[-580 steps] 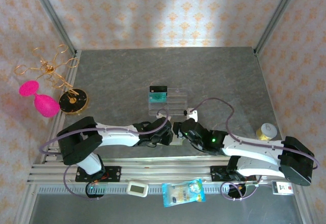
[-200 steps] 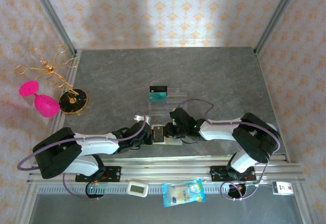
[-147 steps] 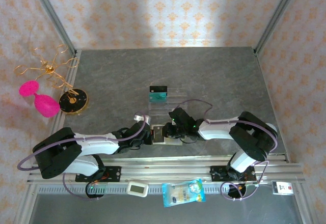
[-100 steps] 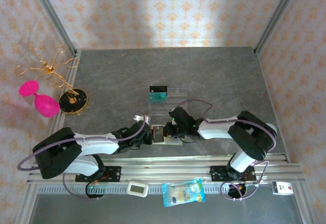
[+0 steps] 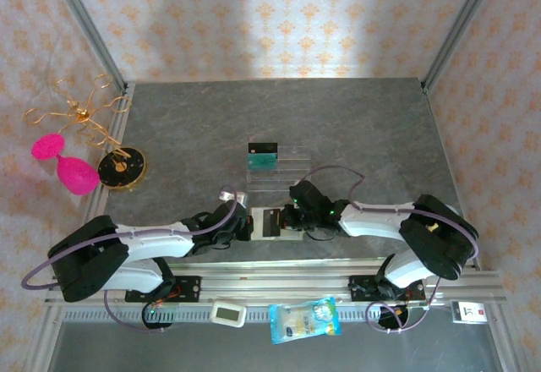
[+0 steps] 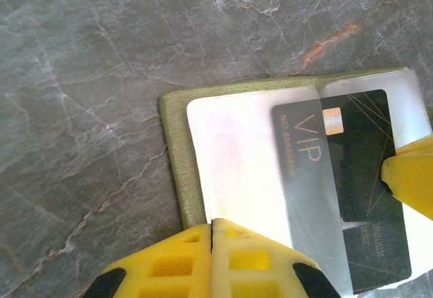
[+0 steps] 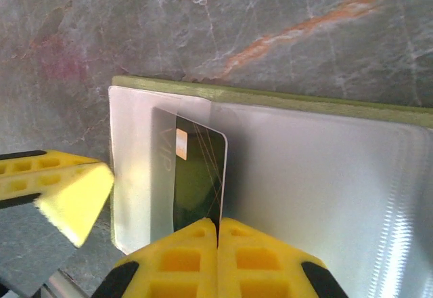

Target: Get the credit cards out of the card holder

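Credit card (image 7: pixel 199 176), dark with VIP lettering, sits partly out of the clear pocket of the open card holder (image 6: pixel 174 149), which lies flat between both grippers. We judge the left gripper (image 6: pixel 212 244) is clamped on the holder's near edge to anchor it. The right gripper (image 7: pixel 218 233) is shut at the card's exposed long edge, about midway along it, ready to draw it free. The card's long axis runs past the right fingers, chip end farthest away.
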`<state>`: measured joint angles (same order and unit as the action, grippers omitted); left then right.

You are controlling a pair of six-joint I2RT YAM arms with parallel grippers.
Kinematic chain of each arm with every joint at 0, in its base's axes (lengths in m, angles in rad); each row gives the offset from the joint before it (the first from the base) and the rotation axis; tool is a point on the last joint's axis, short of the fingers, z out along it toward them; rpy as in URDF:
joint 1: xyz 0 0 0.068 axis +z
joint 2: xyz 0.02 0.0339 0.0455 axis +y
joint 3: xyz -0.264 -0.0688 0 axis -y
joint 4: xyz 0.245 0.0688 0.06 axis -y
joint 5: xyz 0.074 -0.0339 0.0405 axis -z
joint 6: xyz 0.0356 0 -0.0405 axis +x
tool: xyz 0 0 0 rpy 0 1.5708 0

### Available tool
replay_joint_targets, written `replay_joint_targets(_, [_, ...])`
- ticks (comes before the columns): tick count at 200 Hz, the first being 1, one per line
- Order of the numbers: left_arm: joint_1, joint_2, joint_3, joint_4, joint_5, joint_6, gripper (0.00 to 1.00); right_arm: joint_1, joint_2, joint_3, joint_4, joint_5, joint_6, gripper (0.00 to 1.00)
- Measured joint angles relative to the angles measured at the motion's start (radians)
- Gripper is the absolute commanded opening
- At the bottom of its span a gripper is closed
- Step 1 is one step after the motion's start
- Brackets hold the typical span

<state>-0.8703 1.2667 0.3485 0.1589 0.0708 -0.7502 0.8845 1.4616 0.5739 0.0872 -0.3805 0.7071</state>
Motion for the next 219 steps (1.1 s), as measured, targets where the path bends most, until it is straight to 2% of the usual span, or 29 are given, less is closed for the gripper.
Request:
replay_joint_targets(18, [0.0, -0.041, 0.004, -0.021, 0.001, 0.008, 0.06, 0.0, 0.0, 0.0, -0.002, 0.003, 0.0, 0.0])
replay_joint_targets(44, [-0.002, -0.063, 0.033, -0.011, 0.012, 0.018, 0.04, 0.0, 0.0, 0.0, 0.0, 0.003, 0.0, 0.0])
replay_joint_targets(59, [-0.01, -0.018, 0.064, 0.003, 0.027, 0.021, 0.0, 0.0, 0.0, -0.003, 0.003, 0.003, 0.0, 0.0])
replay_joint_targets(112, [-0.027, 0.145, 0.083, 0.055, 0.064, 0.022, 0.0, 0.0, 0.0, -0.021, 0.026, 0.002, -0.001, 0.0])
replay_joint_targets(146, [-0.027, 0.166, 0.098, 0.059, 0.068, 0.023, 0.0, 0.0, 0.011, -0.026, 0.047, -0.006, -0.002, 0.17])
replay_joint_targets(168, [-0.027, 0.172, 0.101, 0.062, 0.072, 0.023, 0.0, -0.002, 0.032, -0.026, 0.073, -0.019, -0.004, 0.19])
replay_joint_targets(179, [-0.031, 0.174, 0.101, 0.063, 0.071, 0.023, 0.0, -0.002, 0.039, -0.024, 0.085, -0.025, -0.005, 0.16])
replay_joint_targets(201, [-0.034, 0.174, 0.102, 0.063, 0.068, 0.023, 0.0, -0.006, 0.049, -0.024, 0.096, -0.031, -0.01, 0.01])
replay_joint_targets(219, [-0.034, 0.174, 0.102, 0.063, 0.064, 0.023, 0.0, -0.008, 0.044, -0.024, 0.094, -0.029, -0.011, 0.0])
